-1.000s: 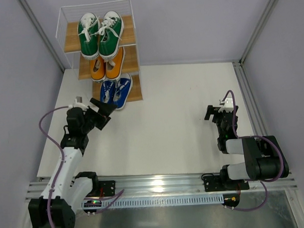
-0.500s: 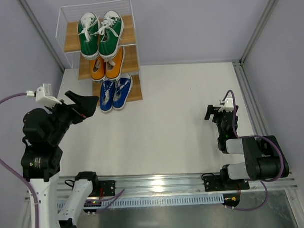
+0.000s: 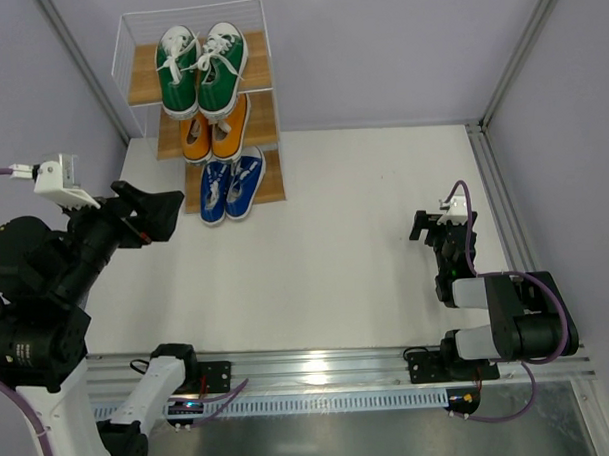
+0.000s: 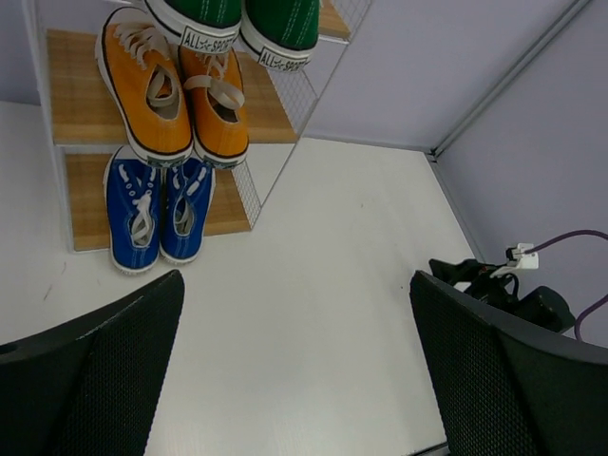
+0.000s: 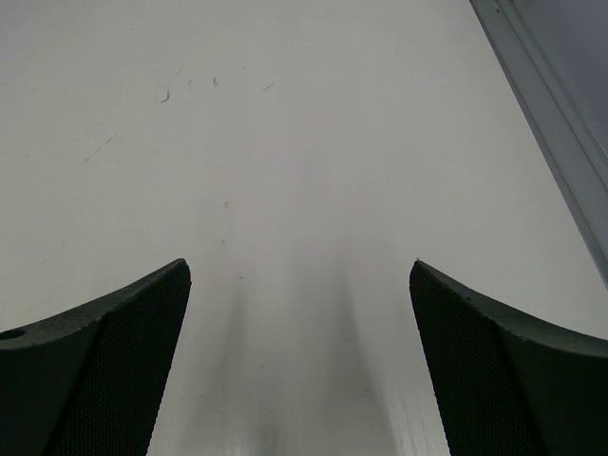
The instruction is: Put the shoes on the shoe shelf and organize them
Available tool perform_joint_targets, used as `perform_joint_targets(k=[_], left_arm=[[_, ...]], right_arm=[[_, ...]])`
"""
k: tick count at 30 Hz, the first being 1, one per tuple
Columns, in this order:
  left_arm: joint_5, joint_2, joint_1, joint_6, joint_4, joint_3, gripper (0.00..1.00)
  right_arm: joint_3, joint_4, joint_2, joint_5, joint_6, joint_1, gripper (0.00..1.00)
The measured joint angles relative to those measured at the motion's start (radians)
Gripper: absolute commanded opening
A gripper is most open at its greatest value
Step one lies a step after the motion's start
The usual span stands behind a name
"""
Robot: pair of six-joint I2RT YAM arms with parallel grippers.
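At the far left corner of the bench (image 3: 334, 217) stands the shelf (image 3: 139, 79), with one pair on each tier: the green pair (image 3: 201, 67) on top, the orange pair (image 3: 214, 126) in the middle and the blue pair (image 3: 231, 186) on the bottom board. In the left wrist view the near ends of the blue pair pass the front edge of their board.

Only the left wrist view shows writing. Each green heel carries a white patch (image 4: 211, 40) that appears to read "ALL SPORT", with a star between the words. That view cuts the green pair off at the heels, while the top view shows it whole, toes toward the back wall.

Near the shelf, just left of the blue pair, the left tool (image 3: 162, 215) hangs above the bench. It is released, and its wrist view shows the fingers spread wide at the lower corners.

Well apart to the right, the right tool (image 3: 425, 227) lies low over the bench, also released with its fingers wide. Its wrist view takes in the bench surface, a few dark scuffs (image 5: 169, 95), and the metal rail and wall at the upper right. The left wrist view catches this tool at its right edge, beside a purple cable (image 4: 570, 237).
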State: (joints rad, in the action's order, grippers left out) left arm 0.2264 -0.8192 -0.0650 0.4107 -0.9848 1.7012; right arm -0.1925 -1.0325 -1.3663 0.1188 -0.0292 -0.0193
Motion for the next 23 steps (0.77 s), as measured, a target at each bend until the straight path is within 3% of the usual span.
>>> perform_joint_targets(k=[9, 23], left_arm=[[0.028, -0.052, -0.094, -0.005, 0.000, 0.102, 1.00], [-0.017, -0.049, -0.171, -0.021, 0.008, 0.076, 1.00]], right_arm=[[0.000, 0.000, 0.000, 0.000, 0.000, 0.000, 0.97], [0.000, 0.000, 0.000, 0.000, 0.000, 0.000, 0.97]])
